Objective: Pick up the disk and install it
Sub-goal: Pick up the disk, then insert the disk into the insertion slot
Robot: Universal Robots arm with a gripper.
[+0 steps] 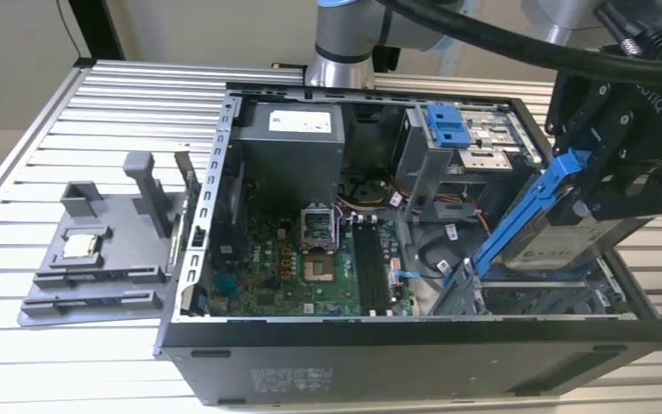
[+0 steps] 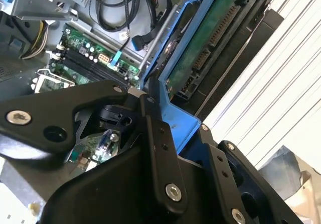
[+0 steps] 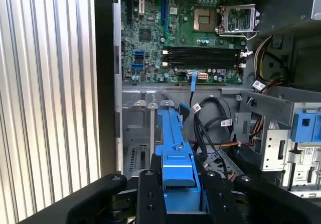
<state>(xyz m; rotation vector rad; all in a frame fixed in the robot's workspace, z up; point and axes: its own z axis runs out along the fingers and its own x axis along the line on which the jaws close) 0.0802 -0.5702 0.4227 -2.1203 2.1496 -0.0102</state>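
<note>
The disk is seen label-side in the exterior view, circuit-board-side in the second wrist view — it is pinched, tilted, in the gripper over the computer case.

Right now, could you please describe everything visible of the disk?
The disk is a flat silver-grey drive with a white label, framed by a blue plastic carrier rail; the second wrist view shows its green circuit-board side. It hangs steeply tilted, lower end inside the open computer case at the exterior view's right. The gripper is shut on its upper end. Whether it touches the case I cannot tell.
</note>
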